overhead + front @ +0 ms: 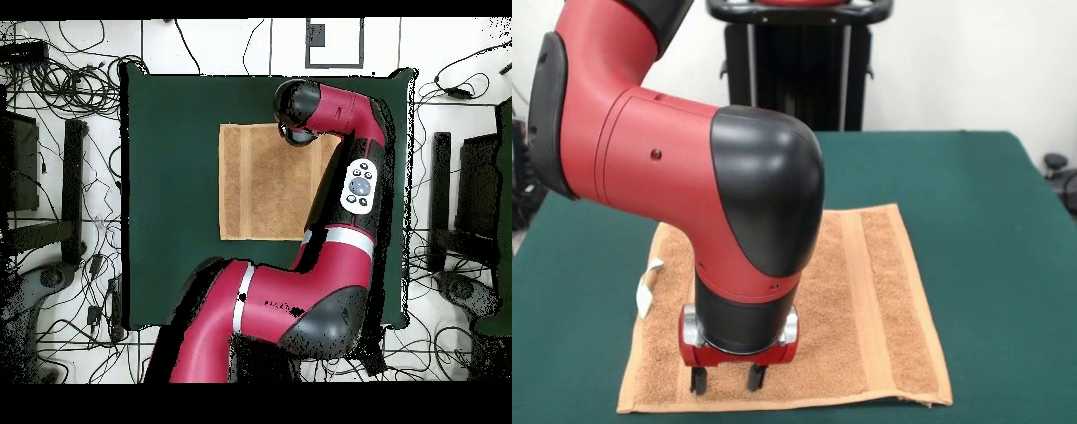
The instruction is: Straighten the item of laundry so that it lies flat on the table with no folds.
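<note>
The orange-tan towel (865, 300) lies spread flat on the dark green table (989, 230), with a woven band running down its right side and a small white tag (647, 287) at its left edge. It also shows in the overhead view (260, 180) as a flat square. My gripper (726, 378) points straight down over the towel's near left part, close to the near edge. Its two fingers stand a little apart and hold nothing, their tips at or just above the cloth. The arm hides part of the towel.
The robot's pedestal (799, 62) stands behind the table's far edge. The red arm (330, 240) crosses the table's right part in the overhead view. Cables and stands (60, 120) lie on the floor around the table.
</note>
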